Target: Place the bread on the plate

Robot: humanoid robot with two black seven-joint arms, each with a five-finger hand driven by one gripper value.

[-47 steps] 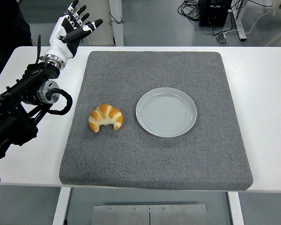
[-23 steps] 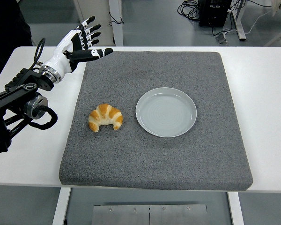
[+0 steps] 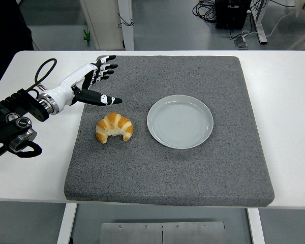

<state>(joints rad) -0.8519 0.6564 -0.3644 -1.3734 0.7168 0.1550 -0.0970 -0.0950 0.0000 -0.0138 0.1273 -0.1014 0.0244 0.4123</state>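
One view only is supplied, the head view, and everything is read from it. At left centre of the frame a croissant-shaped bread (image 3: 114, 127) is seen lying on a grey mat (image 3: 193, 173), just left of a plate (image 3: 180, 121) and apart from it, with bare mat between them. Above and to the left of the bread the left hand (image 3: 94, 84) is held over the mat's upper left part, its fingers (image 3: 108, 66) spread and the thumb stretched out toward the right; nothing is grasped, and the bread is not touched. The right hand is not shown. The bread is judged to be light, soft and flaky, so that it could be crushed or flaked by a hard squeeze; little risk of slipping is expected, since its crust looks dry and ridged. A hold is best taken across the thick middle of the arc, from above, with the thumb on one flank and the fingers on the other, because the thin curled tips could break off. The crust is golden brown with paler bands, and the shape is a crescent opening toward the frame's bottom. The plate is round, pale grey-blue, smooth and glossy, with a shallow raised rim. The mat is a coarse, speckled, felt-like square, laid on a smooth white table (image 3: 290, 101).
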